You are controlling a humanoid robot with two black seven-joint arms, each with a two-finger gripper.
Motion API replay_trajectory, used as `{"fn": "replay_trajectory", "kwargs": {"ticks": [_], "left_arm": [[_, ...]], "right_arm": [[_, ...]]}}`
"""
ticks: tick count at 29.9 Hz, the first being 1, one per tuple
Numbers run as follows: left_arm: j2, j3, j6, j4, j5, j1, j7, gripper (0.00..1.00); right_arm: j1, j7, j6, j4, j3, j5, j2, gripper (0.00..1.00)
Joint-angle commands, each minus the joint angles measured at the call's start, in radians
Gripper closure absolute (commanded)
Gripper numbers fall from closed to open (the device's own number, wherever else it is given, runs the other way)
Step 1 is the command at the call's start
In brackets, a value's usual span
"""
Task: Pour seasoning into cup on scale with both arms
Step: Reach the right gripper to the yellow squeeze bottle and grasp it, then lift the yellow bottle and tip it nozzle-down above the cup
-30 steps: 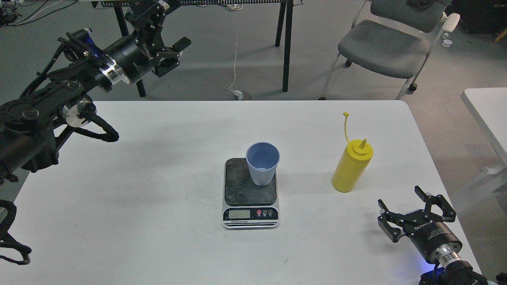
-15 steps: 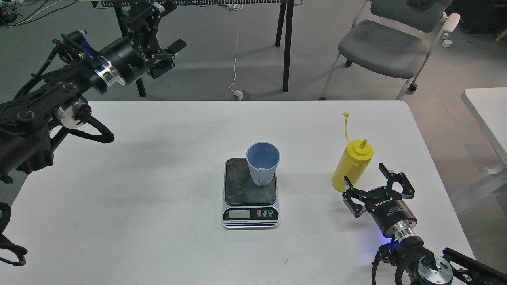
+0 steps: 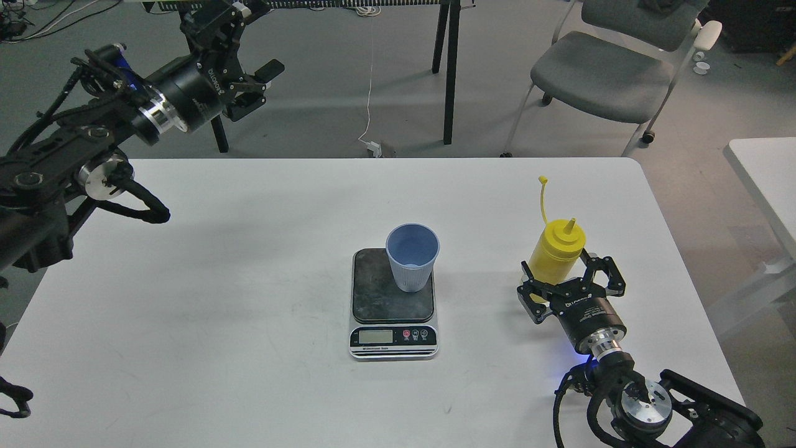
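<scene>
The yellow seasoning bottle (image 3: 555,250) stands upright on the white table at the right, its cap strap sticking up. My right gripper (image 3: 563,274) is open, with its fingers on either side of the bottle's lower body; they do not look closed on it. The light blue cup (image 3: 411,256) stands upright on the dark platform of the scale (image 3: 392,305) at the table's middle. My left gripper (image 3: 245,74) is open and empty, raised high beyond the table's far left edge.
The white table (image 3: 249,298) ends some way right of the bottle. A grey chair (image 3: 612,68) stands behind at the right. Black table legs (image 3: 449,68) and a white cable are on the floor behind. A second white table's edge (image 3: 768,180) is at far right.
My right gripper has moved forward and left from the table's near right corner until its open fingers flank the bottle. My left arm has drifted slightly left.
</scene>
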Motion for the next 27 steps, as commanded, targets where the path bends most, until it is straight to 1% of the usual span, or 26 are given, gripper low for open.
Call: {"fn": "replay_trajectory", "kwargs": {"ticks": [1, 3, 7, 8, 11, 12, 14, 17, 19, 21, 23, 26, 27], "left_arm": [[-0.001, 0.001, 0.000, 0.000, 0.001, 0.000, 0.000, 0.01], [-0.001, 0.001, 0.000, 0.000, 0.001, 0.000, 0.000, 0.01], [0.000, 0.001, 0.000, 0.000, 0.001, 0.000, 0.000, 0.01], [0.000, 0.001, 0.000, 0.000, 0.001, 0.000, 0.000, 0.01], [0.000, 0.001, 0.000, 0.000, 0.001, 0.000, 0.000, 0.01], [0.000, 0.001, 0.000, 0.000, 0.001, 0.000, 0.000, 0.01], [0.000, 0.001, 0.000, 0.000, 0.002, 0.000, 0.000, 0.01], [0.000, 0.001, 0.000, 0.000, 0.002, 0.000, 0.000, 0.01], [0.000, 0.001, 0.000, 0.000, 0.002, 0.001, 0.000, 0.01], [0.000, -0.001, 0.000, 0.000, 0.002, 0.000, 0.000, 0.01], [0.000, -0.001, 0.000, 0.000, 0.001, 0.000, 0.000, 0.01], [0.000, -0.002, 0.000, 0.000, 0.001, 0.000, 0.000, 0.01], [0.000, -0.002, 0.000, 0.000, 0.001, 0.000, 0.000, 0.01]], "right_arm": [[0.004, 0.061, 0.000, -0.020, 0.027, -0.107, 0.013, 0.14], [0.001, 0.061, 0.000, -0.018, 0.053, -0.190, 0.012, 0.25], [-0.011, 0.061, 0.000, -0.015, 0.110, -0.389, 0.013, 0.41], [-0.011, 0.061, 0.000, -0.014, 0.119, -0.426, 0.015, 0.43], [-0.009, 0.061, 0.000, -0.014, 0.124, -0.465, 0.028, 0.43], [-0.011, 0.061, 0.000, -0.012, 0.122, -0.475, 0.028, 0.50], [-0.011, 0.061, 0.000, -0.005, 0.117, -0.480, 0.030, 0.56], [-0.005, 0.061, 0.000, 0.011, 0.117, -0.518, 0.028, 0.57], [0.003, 0.061, 0.000, 0.061, 0.122, -0.621, 0.010, 0.57], [0.004, 0.061, 0.000, 0.135, 0.166, -0.736, -0.043, 0.57], [0.015, 0.061, 0.000, 0.197, 0.197, -0.799, -0.105, 0.57], [0.081, 0.061, 0.000, 0.312, 0.182, -0.866, -0.217, 0.57], [0.101, 0.061, -0.034, 0.348, 0.171, -0.903, -0.261, 0.57]]}}
